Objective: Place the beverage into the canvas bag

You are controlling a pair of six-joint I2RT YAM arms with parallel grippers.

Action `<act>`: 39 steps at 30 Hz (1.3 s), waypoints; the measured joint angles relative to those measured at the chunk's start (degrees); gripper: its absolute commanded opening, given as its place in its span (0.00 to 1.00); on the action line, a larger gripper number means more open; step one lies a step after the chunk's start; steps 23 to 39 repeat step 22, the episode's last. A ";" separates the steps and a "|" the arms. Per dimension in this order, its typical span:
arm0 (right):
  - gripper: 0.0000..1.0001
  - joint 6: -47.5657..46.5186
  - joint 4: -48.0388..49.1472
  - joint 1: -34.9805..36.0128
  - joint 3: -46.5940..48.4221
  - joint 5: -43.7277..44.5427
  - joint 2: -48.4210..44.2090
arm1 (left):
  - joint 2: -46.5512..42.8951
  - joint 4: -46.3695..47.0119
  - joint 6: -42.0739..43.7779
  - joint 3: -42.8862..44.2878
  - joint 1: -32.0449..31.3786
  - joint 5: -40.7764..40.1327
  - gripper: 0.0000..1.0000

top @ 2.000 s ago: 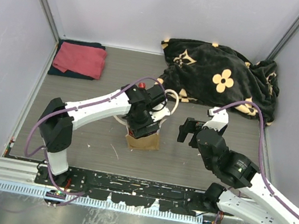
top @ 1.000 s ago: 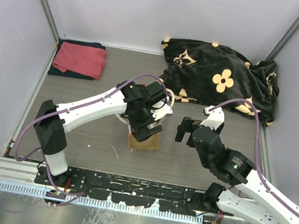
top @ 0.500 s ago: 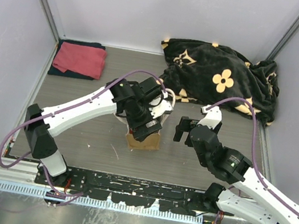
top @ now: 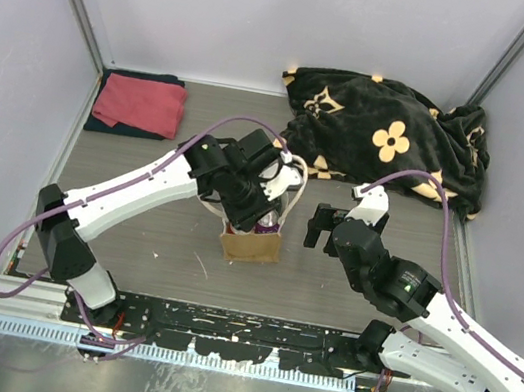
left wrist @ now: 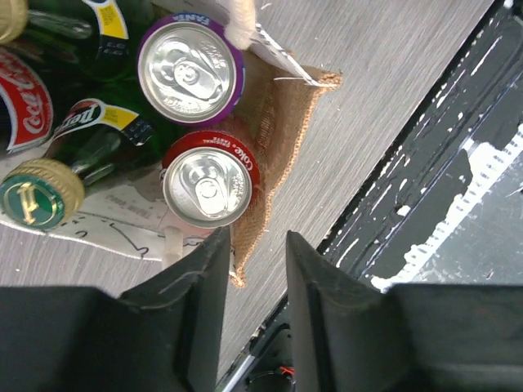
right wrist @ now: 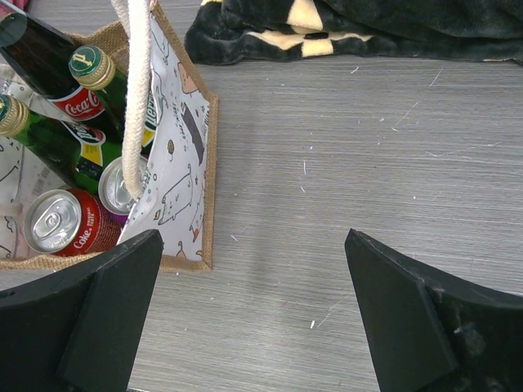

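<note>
Grey wood-grain table (top: 161,249) is seen with the bag (top: 251,247) standing upright near its middle, between the two arms. A black flowered blanket (top: 394,138) lies behind it, and a red cloth (top: 139,103) is folded in the far left corner. Drinks are seen in the bag: a Coke can (left wrist: 208,184) and a Fanta can (left wrist: 190,72) stand upright against the near wall, with bottles (left wrist: 41,196) leaning behind them. The beverage is therefore judged to be inside the bag. It is most likely the Coke can just under the left claw (left wrist: 256,241), though which drink is meant cannot be told for certain. The left claw's fingers are drawn close, with a narrow gap left between them, and nothing is pinched. The right claw (right wrist: 253,245) is spread wide and empty over bare table just beside the bag.

The step in hand is judged to be the withdrawal of the left claw. It is best done as a straight lift, so that the burlap wall under the fingers is not dragged and the bag is not tipped. The rope handle (right wrist: 137,98) looped over the opening should be avoided, since a caught finger could pull the bag over. The right claw is best held apart unless steadying is needed.
</note>
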 measured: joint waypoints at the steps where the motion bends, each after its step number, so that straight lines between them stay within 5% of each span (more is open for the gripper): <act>1: 1.00 0.00 0.00 0.00 0.00 -0.02 0.00 | -0.26 0.24 -0.22 0.00 0.42 0.20 0.53; 5: 1.00 -0.07 -0.22 0.00 0.26 -0.17 0.37 | -2.75 1.49 -1.81 0.09 4.57 1.95 0.97; 6: 1.00 -0.17 -0.31 0.00 0.59 -0.31 0.70 | -3.85 1.97 -2.67 0.11 6.34 2.43 0.99; 11: 1.00 -0.79 -0.83 0.00 3.06 -0.68 2.08 | -12.35 5.81 -4.72 -0.92 13.09 2.14 0.98; 21: 1.00 -0.76 -1.09 0.00 6.29 -2.51 6.08 | -30.01 7.08 -6.01 -10.51 13.62 -3.69 0.98; 39: 1.00 -0.81 -1.09 0.00 6.80 -2.82 7.34 | -30.75 7.04 -5.99 -11.37 13.84 -4.35 0.98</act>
